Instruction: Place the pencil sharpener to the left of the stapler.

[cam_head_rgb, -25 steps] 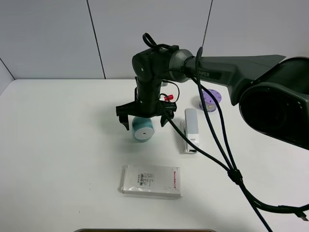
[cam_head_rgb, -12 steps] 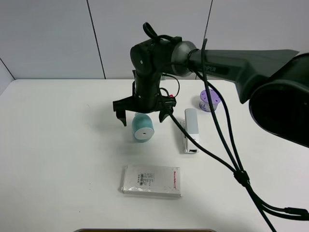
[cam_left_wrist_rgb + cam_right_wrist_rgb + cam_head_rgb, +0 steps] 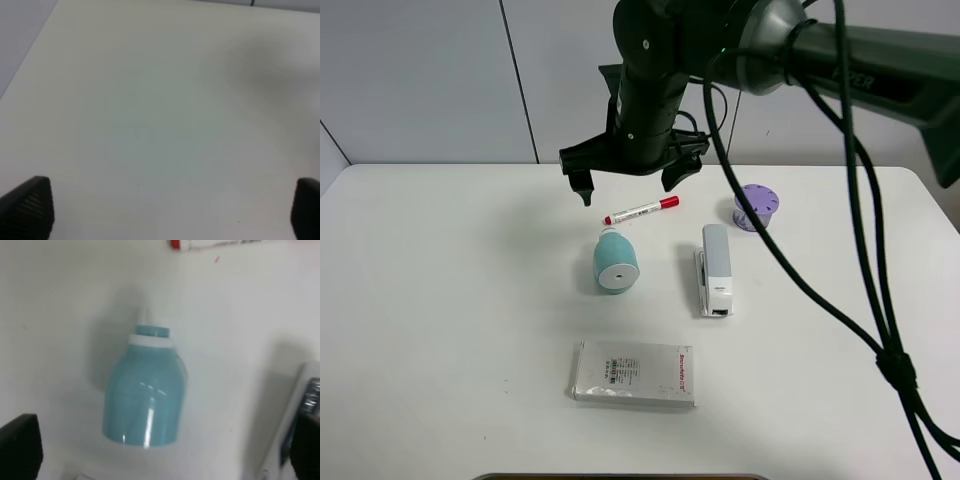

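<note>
Placement looks done, judging by the layout: the pencil sharpener (image 3: 616,265) lies on its side on the white table (image 3: 440,300) at nine o'clock of the stapler (image 3: 716,268). It is near the stapler with a clear strip of tabletop between them, and nothing touches it. The right gripper (image 3: 628,180) hovers well above, toward twelve o'clock of the sharpener, its jaws spread as wide as they go and holding nothing. I judge that height and spread to fit a finished release. Resting on its side and not on its flat face, the sharpener could roll, since the body is a smooth, glossy teal plastic barrel that catches a bright streak of light in the right wrist view. Its round white face points toward six o'clock and the small white knob end toward twelve. The stapler is long and narrow, matte white over light grey, and roughly parallel to the barrel, so the pair reads as side by side. A red-capped white marker (image 3: 642,210) lies slanted at twelve o'clock of the sharpener, and a purple cylinder (image 3: 758,207) with holes in its top stands at one o'clock of the stapler. A flat packaged box (image 3: 633,373) in shiny wrap sits at six o'clock. The left gripper (image 3: 167,207) is outside the exterior view. Its wrist camera, rather blurred, shows only two dark ribbed fingertips (image 3: 30,205) far apart over bare table, so it appears open and empty.
</note>
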Controlling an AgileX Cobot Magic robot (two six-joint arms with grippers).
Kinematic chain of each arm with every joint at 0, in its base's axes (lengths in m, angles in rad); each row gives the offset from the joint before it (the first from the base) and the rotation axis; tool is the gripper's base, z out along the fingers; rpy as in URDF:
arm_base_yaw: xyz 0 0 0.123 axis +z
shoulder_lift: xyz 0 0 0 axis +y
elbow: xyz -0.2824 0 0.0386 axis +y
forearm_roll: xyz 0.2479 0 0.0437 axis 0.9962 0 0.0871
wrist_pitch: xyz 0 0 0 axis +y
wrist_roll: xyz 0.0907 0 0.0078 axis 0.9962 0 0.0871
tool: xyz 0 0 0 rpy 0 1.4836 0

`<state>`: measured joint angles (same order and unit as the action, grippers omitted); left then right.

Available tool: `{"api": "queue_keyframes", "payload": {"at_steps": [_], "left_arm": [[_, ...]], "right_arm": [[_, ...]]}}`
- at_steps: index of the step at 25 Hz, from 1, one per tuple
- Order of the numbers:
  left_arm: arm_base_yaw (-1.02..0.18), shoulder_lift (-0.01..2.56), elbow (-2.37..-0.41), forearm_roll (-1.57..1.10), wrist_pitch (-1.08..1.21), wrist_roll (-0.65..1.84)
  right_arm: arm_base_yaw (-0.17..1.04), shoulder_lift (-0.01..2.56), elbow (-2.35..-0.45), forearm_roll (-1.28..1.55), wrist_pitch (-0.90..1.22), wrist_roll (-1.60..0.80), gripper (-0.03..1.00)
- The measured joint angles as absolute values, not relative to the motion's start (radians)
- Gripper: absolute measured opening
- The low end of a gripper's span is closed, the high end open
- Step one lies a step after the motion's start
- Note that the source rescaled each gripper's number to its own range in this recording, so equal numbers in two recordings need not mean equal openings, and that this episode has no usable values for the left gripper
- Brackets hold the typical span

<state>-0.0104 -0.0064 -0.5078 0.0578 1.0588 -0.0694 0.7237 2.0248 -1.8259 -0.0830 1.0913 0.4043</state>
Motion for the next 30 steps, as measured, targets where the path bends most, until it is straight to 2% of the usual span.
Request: {"api": "queue_keyframes", "payload": {"at_steps": [7, 16, 24, 30], "left_arm": [[-0.010, -0.006, -0.508, 0.058, 1.059, -0.069], [-0.010, -0.006, -0.508, 0.058, 1.059, -0.069], [-0.010, -0.006, -0.508, 0.058, 1.059, -0.069], [-0.010, -0.006, -0.508, 0.058, 1.059, -0.069]], "right_arm": [[0.638, 1.897, -1.826, -0.093, 1.199, 0.340, 1.00], [0.529, 1.745, -1.798, -0.102, 1.219, 0.264, 1.00], [0.387, 1.499, -1.554, -0.102, 1.220, 0.210, 1.00], [0.262, 1.200, -1.346, -0.102, 1.221, 0.187, 1.00]]}}
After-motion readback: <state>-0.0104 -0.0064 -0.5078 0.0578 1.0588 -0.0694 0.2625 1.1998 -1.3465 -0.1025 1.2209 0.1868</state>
